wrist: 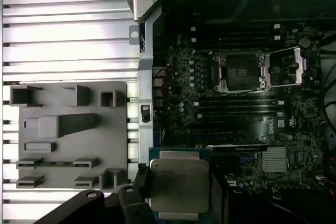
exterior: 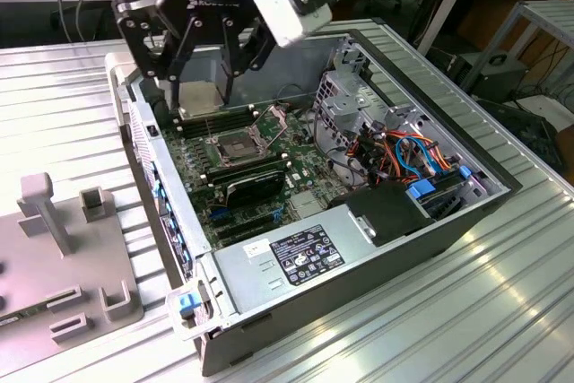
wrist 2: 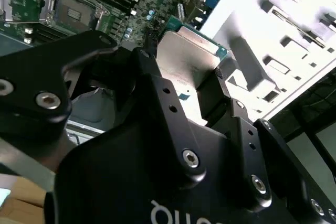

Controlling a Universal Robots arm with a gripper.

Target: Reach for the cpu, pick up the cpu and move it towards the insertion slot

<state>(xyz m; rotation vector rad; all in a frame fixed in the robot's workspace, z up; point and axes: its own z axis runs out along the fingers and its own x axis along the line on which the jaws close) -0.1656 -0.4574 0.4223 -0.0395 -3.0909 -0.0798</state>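
The cpu (exterior: 203, 98) is a thin pale silver square with a green edge, held flat above the motherboard's far side. My gripper (exterior: 201, 103) is shut on the cpu, one black finger on each side. In the first wrist view the cpu (wrist: 178, 183) sits between the fingertips (wrist: 139, 176), apart from the insertion slot (wrist: 239, 72). The insertion slot (exterior: 235, 146) is a square socket with a silvery frame and dark centre. Its hinged metal plate (exterior: 272, 123) stands swung open. In the second wrist view the cpu (wrist 2: 185, 56) is in the fingers and the insertion slot (wrist 2: 73, 10) lies beyond.
The open computer case (exterior: 448, 221) rests on a ribbed metal table. Inside it are a black card (exterior: 256, 182), a power supply (exterior: 296, 256), a drive cage (exterior: 359, 87) and coloured cables (exterior: 413, 152). A grey fixture plate (exterior: 63, 257) with slots lies beside the case.
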